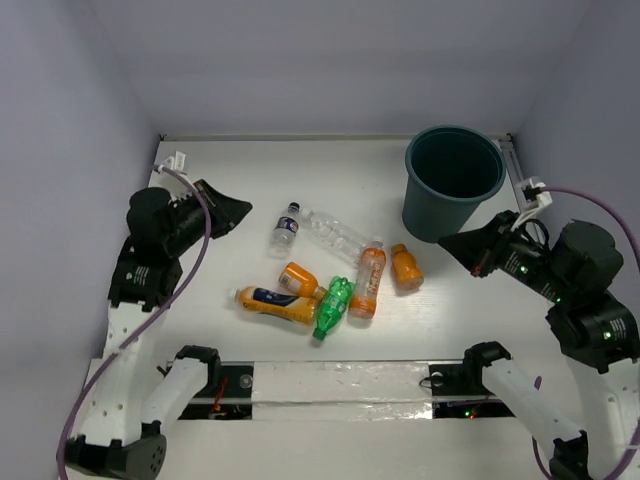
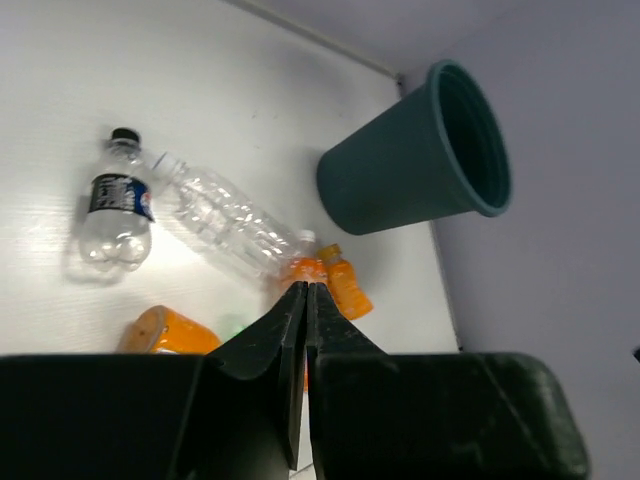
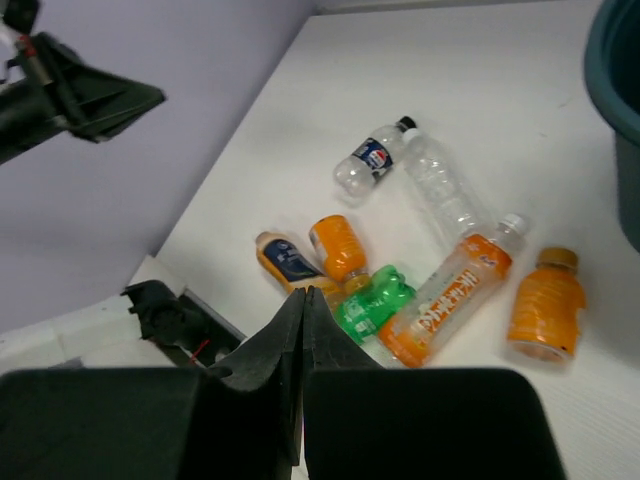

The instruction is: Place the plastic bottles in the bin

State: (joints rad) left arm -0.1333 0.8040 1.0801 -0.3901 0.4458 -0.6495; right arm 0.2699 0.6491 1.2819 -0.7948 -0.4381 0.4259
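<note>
The dark teal bin (image 1: 452, 180) stands upright at the back right of the table. Several plastic bottles lie in a cluster mid-table: a small clear one with a black cap (image 1: 286, 229), a long clear one (image 1: 333, 234), a tall orange one (image 1: 368, 282), a stubby orange one (image 1: 406, 267), another stubby orange one (image 1: 299, 279), an orange one with a dark blue label (image 1: 272, 304) and a green one (image 1: 333, 307). My left gripper (image 1: 243, 210) hovers left of the cluster, shut and holding nothing. My right gripper (image 1: 447, 240) hangs shut and without load just in front of the bin.
Grey walls close in the white table (image 1: 220, 270) on three sides. A taped strip (image 1: 330, 385) runs along the near edge between the arm bases. A purple cable (image 1: 190, 260) loops beside the left arm, another by the right arm.
</note>
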